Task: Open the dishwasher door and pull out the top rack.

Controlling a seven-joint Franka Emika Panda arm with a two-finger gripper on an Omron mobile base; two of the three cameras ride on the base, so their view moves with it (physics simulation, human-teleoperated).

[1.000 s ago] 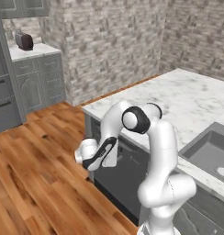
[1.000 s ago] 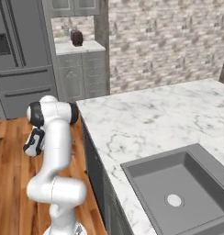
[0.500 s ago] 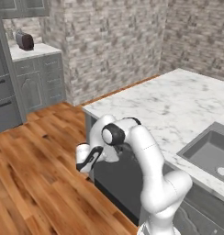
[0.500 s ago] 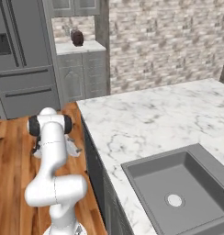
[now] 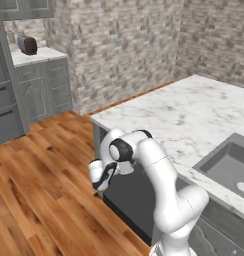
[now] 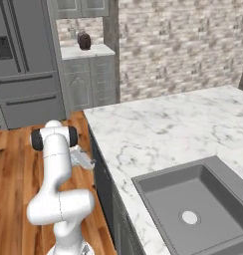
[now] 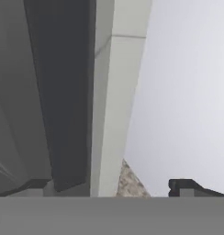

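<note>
Beside the kitchen island's dark front, the gripper (image 5: pixel 101 186) hangs low over the wood floor (image 5: pixel 39 200), its jaws spread wide with nothing between them. From the hand view, one dark fingertip (image 7: pixel 189 187) shows at the lower right, and another dark tip sits at the lower left, well apart from it. Just beside the gripper, in the left base view, stands the dishwasher door (image 5: pixel 129 200), a flat dark-grey panel set upright in the island's side and shut. Whether the gripper touches the panel cannot be told. The white arm (image 5: pixel 159 175) rises from its base and bends down, its dark elbow joint near the island's corner; from the right base view the arm (image 6: pixel 56 164) stands just left of the island's edge.

Above the door lies the marble countertop (image 5: pixel 194 115), with a grey sink (image 6: pixel 193 209) sunk into it farther along. Behind the island rises a stone wall (image 5: pixel 119 45). Well apart, across the floor, pale grey cabinets (image 5: pixel 41 90) carry a dark toaster (image 5: pixel 27 45), next to a tall grey refrigerator (image 6: pixel 24 60).
</note>
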